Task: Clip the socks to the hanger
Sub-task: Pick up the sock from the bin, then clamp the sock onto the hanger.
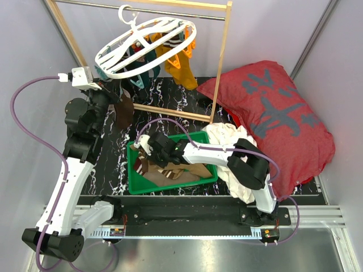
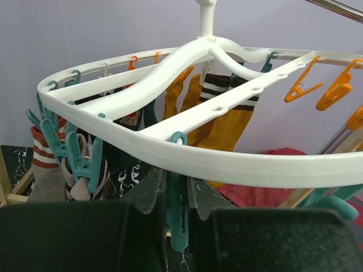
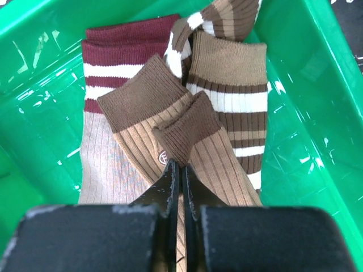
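Note:
The white oval hanger (image 1: 144, 42) hangs from the rack's rod, and its rim fills the left wrist view (image 2: 227, 164). Mustard socks (image 1: 178, 65) and a brown sock (image 1: 123, 110) hang from its clips. My left gripper (image 2: 177, 192) is just under the near rim, shut on a hanging teal clip (image 2: 178, 221). My right gripper (image 3: 180, 167) is down in the green bin (image 3: 317, 113), shut on the brown cuff of a tan sock (image 3: 187, 130). A maroon-striped sock (image 3: 113, 56) and a brown-striped sock (image 3: 238, 96) lie beside it.
The wooden rack (image 1: 221, 62) stands at the back. A big red cushion (image 1: 272, 113) lies at the right, with a white cloth (image 1: 227, 139) against it next to the bin (image 1: 131, 170). Orange clips (image 2: 334, 90) hang on the hanger's far side.

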Controlling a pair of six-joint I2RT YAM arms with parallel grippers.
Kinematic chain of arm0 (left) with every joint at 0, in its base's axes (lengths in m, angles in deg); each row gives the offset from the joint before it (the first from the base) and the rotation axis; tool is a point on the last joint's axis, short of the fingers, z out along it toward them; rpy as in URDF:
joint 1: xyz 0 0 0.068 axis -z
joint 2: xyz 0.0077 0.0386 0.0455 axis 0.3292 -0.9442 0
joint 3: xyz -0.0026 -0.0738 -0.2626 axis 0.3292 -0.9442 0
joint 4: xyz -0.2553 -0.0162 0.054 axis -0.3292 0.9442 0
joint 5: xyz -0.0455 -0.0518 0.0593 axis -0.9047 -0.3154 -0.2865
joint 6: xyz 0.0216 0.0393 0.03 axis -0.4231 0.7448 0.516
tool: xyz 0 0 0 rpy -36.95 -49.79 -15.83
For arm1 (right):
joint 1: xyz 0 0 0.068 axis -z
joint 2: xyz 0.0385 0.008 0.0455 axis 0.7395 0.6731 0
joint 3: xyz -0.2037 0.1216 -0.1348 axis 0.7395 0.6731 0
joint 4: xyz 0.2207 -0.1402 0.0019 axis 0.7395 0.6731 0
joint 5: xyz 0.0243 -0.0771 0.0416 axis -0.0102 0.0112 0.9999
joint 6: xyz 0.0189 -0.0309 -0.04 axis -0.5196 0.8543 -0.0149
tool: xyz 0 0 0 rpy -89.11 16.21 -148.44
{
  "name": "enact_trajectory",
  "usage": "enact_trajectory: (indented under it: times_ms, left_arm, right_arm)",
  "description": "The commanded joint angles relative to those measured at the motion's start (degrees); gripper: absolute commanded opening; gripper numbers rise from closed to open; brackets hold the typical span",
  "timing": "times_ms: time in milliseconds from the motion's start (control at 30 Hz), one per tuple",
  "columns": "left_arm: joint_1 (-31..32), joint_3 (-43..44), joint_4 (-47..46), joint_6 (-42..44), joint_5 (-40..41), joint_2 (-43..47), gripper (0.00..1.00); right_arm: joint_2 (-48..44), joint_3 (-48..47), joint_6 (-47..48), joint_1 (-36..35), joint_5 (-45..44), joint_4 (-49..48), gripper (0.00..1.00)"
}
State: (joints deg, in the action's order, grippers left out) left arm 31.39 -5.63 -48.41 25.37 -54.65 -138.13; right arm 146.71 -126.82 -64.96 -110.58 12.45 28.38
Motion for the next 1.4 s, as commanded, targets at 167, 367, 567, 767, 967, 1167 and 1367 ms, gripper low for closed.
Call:
enact_trajectory:
  times_ms: [167, 367, 567, 767, 967, 1167, 1367]
  left_arm:
    - [0.05, -0.44, 7.67, -0.22, -3.91, 0.25, 0.00]
    - [0.05, -0.53, 7.94, -1.44, -3.47, 1.31, 0.00]
    - [0.40, -0.97, 7.76, -7.58, -3.12, 1.66, 0.00]
    - [0.67, -1.50, 7.67, -13.13, -1.36, 1.40, 0.00]
    - [1.11, -1.32, 7.50, -15.16, -1.27, 0.43, 0.00]
    - [1.46, -1.15, 7.41, -15.42, -1.01, -0.01, 0.00]
    - [2.34, -1.14, 7.41, -14.72, 0.22, -0.01, 0.00]
  right_arm:
    - [-11.76, -1.50, -3.80, 0.75, -1.19, -2.83, 0.00]
    - [-20.27, -0.10, -7.06, 1.46, -5.58, -11.07, 0.00]
    - [-24.86, 4.20, -7.41, 2.51, -9.97, -24.86, 0.00]
    - [-24.17, 4.65, -6.10, 2.78, -11.91, -34.81, 0.00]
    - [-21.79, 2.90, -4.95, 2.86, -11.64, -39.31, 0.00]
    - [-19.24, -1.23, -4.34, 2.78, -11.30, -38.96, 0.00]
    - [-17.04, -5.09, -5.65, 2.86, -11.21, -37.21, 0.00]
